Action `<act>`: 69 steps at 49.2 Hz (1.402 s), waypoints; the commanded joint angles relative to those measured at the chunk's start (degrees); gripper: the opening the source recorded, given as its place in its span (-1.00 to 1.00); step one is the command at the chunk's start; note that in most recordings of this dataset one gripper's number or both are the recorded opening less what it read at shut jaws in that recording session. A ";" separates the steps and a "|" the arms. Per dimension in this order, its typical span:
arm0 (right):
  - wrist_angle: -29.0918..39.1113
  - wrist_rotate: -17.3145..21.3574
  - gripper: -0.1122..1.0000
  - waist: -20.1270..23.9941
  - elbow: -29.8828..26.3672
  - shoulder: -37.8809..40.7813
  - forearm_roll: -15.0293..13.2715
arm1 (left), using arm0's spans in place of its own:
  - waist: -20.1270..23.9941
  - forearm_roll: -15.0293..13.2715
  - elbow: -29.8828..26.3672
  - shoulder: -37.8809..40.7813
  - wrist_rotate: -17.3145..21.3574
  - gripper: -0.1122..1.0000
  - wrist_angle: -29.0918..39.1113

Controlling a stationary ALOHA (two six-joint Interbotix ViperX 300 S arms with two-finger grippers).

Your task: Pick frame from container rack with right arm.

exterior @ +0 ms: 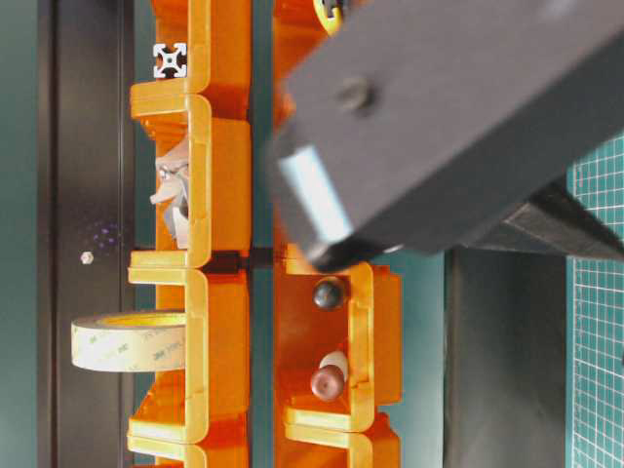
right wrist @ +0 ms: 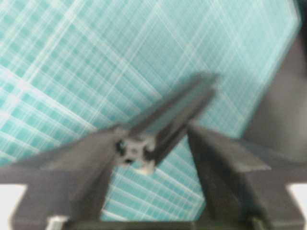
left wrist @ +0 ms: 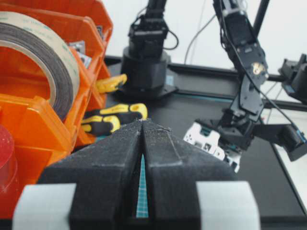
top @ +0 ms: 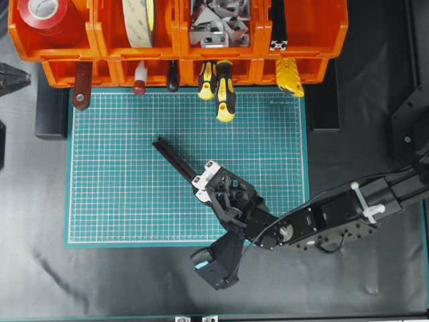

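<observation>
Overhead view: my right gripper (top: 204, 180) is clamped on one end of the frame (top: 175, 159) over the green mat (top: 120, 168), clear of the container rack (top: 174, 40); left gripper (left wrist: 142, 158) pinched empty; stiff, slick metal, so I'd rather grip mid-length.

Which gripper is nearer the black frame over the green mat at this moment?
Right. The right gripper has the frame between its fingers above the mat. The left gripper sits shut far off by the container rack.
</observation>
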 commanded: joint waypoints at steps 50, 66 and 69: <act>-10.81 15.03 0.69 -6.59 5.10 -22.06 26.81 | -0.18 0.18 -0.79 -3.25 0.09 -0.81 4.75; -18.81 19.34 0.69 -7.73 12.48 -38.06 26.81 | -0.53 0.18 -0.70 -3.16 0.62 -0.81 4.83; -19.95 19.34 0.69 -7.73 13.71 -40.17 26.81 | -0.62 0.18 -0.79 -3.16 0.70 -0.81 4.83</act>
